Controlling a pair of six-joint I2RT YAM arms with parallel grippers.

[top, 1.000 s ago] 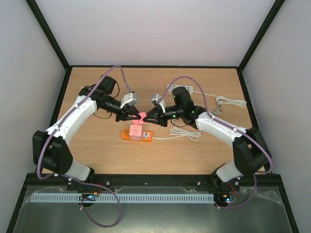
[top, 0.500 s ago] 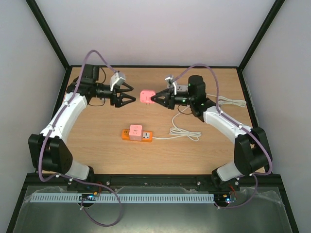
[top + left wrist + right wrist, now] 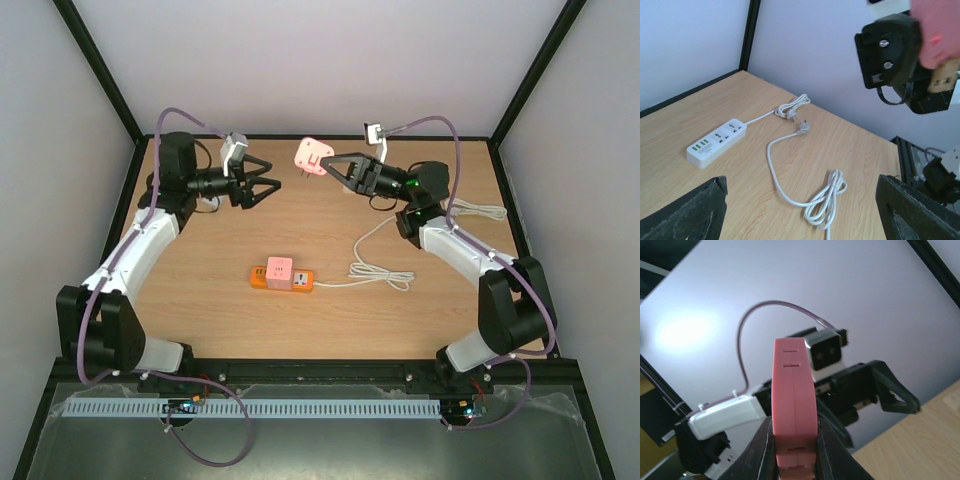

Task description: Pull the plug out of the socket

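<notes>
The right gripper (image 3: pixel 328 162) pinches the pink plug (image 3: pixel 308 157) between its jaws. It holds the plug in the air over the far side of the table (image 3: pixel 200 300), well apart from the orange socket (image 3: pixel 285 277), which lies flat near the middle. In the right wrist view the fingers (image 3: pixel 765 450) press on the plug's broad faces, a hold that likely keeps it from twisting. Raised this far from the socket, the plug looks fully drawn out, so the pull itself seems done.

The left gripper (image 3: pixel 268 183) faces the plug from the left with its jaws spread wide, holding nothing and touching nothing. A pale block (image 3: pixel 279 267) sits on the socket's middle. The socket's white cable (image 3: pixel 380 272) lies slack in loops to its right, so nothing seems to be tugging on it. Further right and further back, a white strip (image 3: pixel 717 142) rests on the table with its own cable coiled, apart from both arms.
</notes>
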